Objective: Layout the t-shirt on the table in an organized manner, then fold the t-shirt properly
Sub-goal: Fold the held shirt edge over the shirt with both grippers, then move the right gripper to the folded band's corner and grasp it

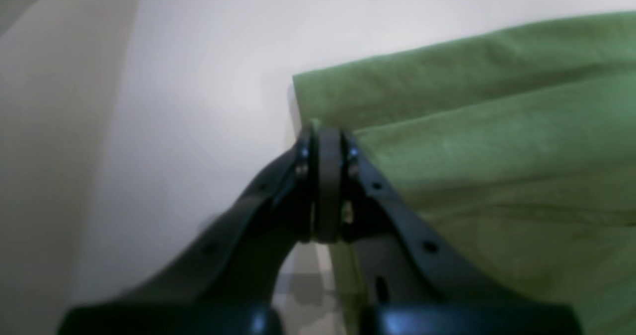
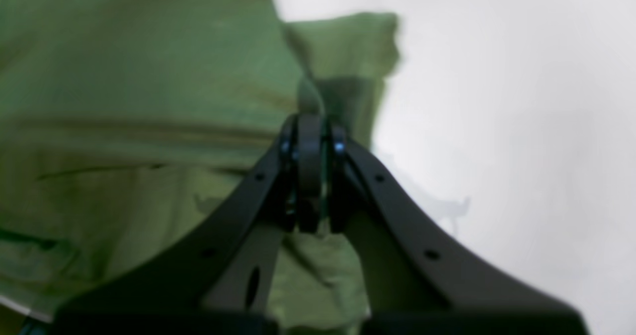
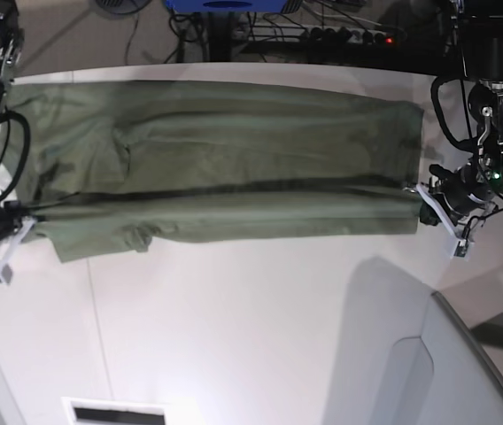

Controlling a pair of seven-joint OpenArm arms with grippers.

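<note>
The olive-green t-shirt (image 3: 216,168) lies stretched sideways across the white table (image 3: 234,328), with a long crease along its length and a flap toward the near side. At the shirt's right end in the base view, my left gripper (image 3: 421,205) is shut on the edge of the cloth. The left wrist view shows the left gripper (image 1: 325,131) pinching the t-shirt (image 1: 497,151) at a corner, over the table (image 1: 198,101). My right gripper (image 3: 28,221) grips the left end. In the right wrist view the right gripper (image 2: 310,119) is shut on a bunch of the t-shirt (image 2: 149,76).
A grey translucent panel (image 3: 411,363) covers the near right of the table. Cables and a power strip (image 3: 349,35) run behind the far edge, beside a blue object (image 3: 225,4). A white slotted piece (image 3: 114,412) sits at the near edge.
</note>
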